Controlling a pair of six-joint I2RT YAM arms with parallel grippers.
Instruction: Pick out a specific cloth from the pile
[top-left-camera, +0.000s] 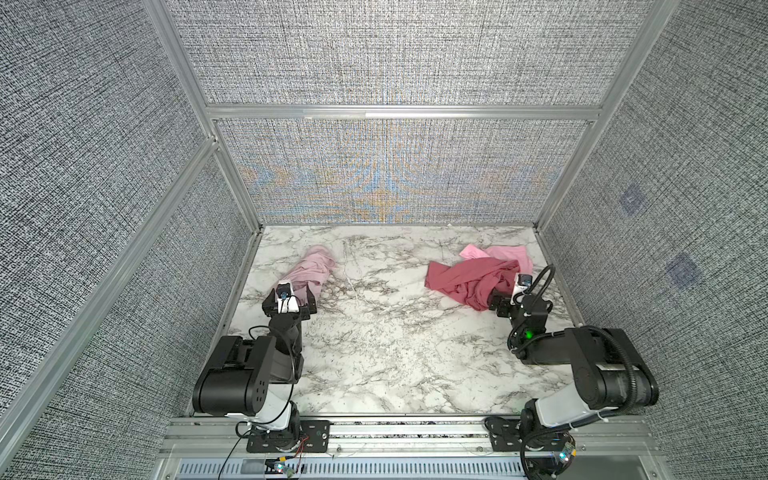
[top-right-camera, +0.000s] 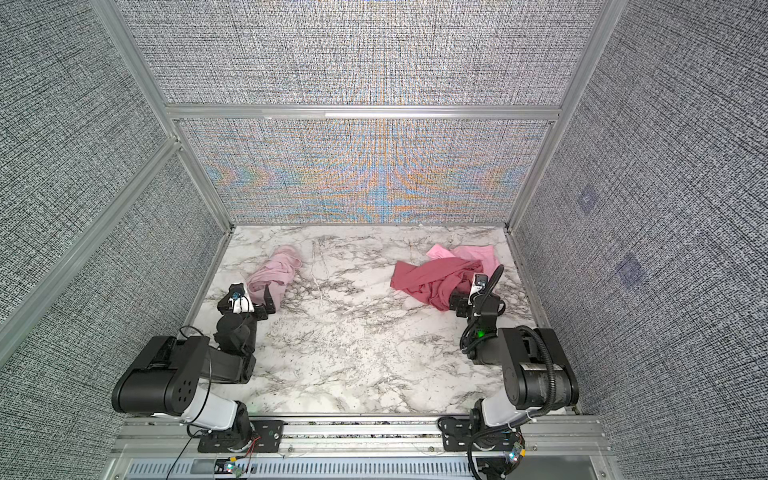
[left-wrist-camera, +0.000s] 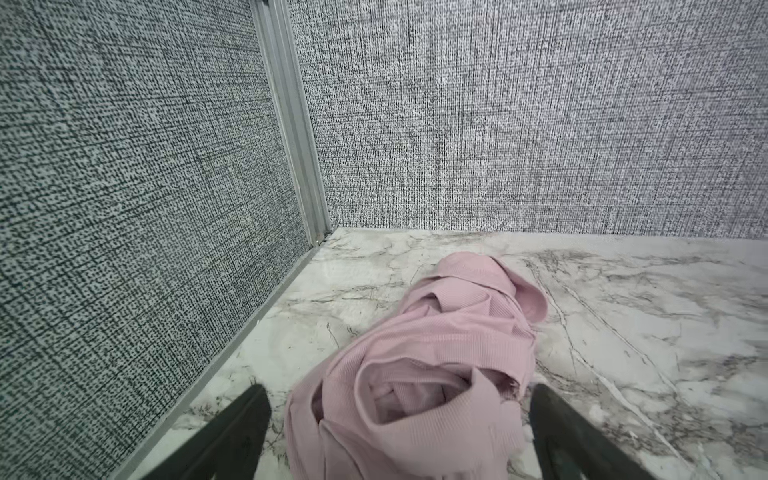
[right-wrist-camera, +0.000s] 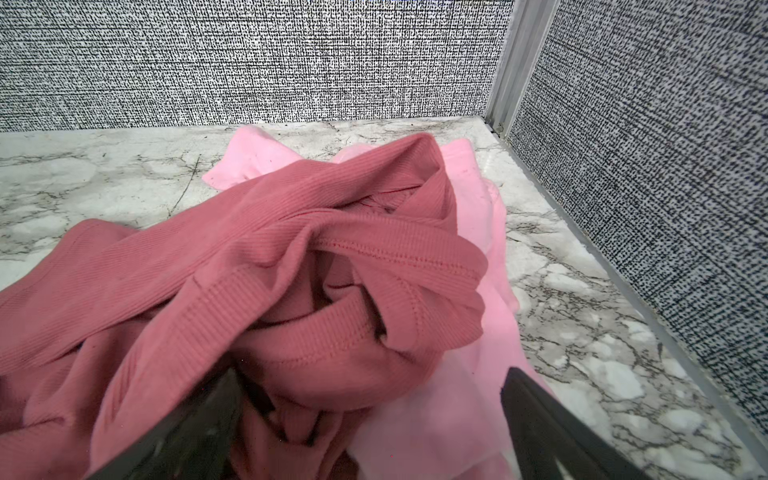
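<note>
Marble-pattern table (top-left-camera: 374, 340) inside a grey fabric-walled enclosure (top-left-camera: 395, 62). The cloth (top-left-camera: 312, 269), pale mauve-pink, lies crumpled alone near the table's left edge, well apart from the pile (top-left-camera: 478, 276) by the far right corner. Claws both spread wide: left claw (left-wrist-camera: 399, 390) astride the cloth's near end, right claw (right-wrist-camera: 372, 374) at the pile's near edge.

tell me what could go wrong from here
1. The open left gripper straddles the cloth; moving away, a finger could catch a fold and drag it.
2. The open right gripper sits against the pile, so it may snag the rose-red cloth and pull that out too.
</note>
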